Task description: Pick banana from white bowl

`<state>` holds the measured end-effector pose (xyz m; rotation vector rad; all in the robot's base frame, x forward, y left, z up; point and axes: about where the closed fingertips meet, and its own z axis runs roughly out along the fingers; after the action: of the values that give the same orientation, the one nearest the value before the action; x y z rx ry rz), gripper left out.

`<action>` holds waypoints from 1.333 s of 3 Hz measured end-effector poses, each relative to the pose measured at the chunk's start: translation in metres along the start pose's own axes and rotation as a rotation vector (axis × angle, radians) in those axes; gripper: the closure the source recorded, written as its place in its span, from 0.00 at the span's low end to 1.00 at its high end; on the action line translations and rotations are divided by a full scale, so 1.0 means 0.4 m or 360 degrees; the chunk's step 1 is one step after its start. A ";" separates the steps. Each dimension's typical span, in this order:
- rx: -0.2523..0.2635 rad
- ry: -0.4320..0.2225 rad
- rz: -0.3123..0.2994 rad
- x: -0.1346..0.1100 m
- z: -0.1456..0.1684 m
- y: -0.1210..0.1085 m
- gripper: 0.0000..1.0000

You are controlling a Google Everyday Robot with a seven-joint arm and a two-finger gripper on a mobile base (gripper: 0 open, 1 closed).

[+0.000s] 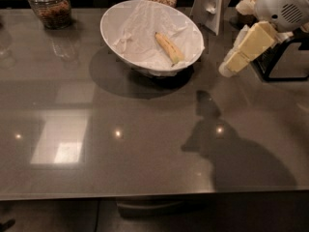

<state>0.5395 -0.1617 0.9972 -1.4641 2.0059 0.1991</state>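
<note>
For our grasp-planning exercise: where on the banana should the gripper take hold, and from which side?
Probably the banana at its middle, from above, closing across its width: it lies flat and diagonal on the paper, and the bowl rim blocks side approaches. The gripper hangs right of the bowl.

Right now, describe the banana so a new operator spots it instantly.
On the dark grey glossy table, find the large tilted white bowl lined with crumpled paper, left of the pale yellow end effector hovering at the right. The short speckled yellow banana lies inside on the paper: the only yellow thing in the bowl, unlike the brown-filled glass jar at the back left.
</note>
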 end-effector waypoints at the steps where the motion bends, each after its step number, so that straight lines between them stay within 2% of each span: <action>1: -0.0012 -0.0088 0.0155 -0.074 0.080 -0.087 0.00; 2: -0.0025 -0.0093 0.0235 -0.088 0.087 -0.083 0.00; 3: -0.0013 -0.0101 0.0241 -0.090 0.091 -0.085 0.00; 4: 0.0072 -0.0160 0.0260 -0.109 0.116 -0.104 0.00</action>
<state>0.6034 -0.1202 0.9957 -1.2381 2.0351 0.2885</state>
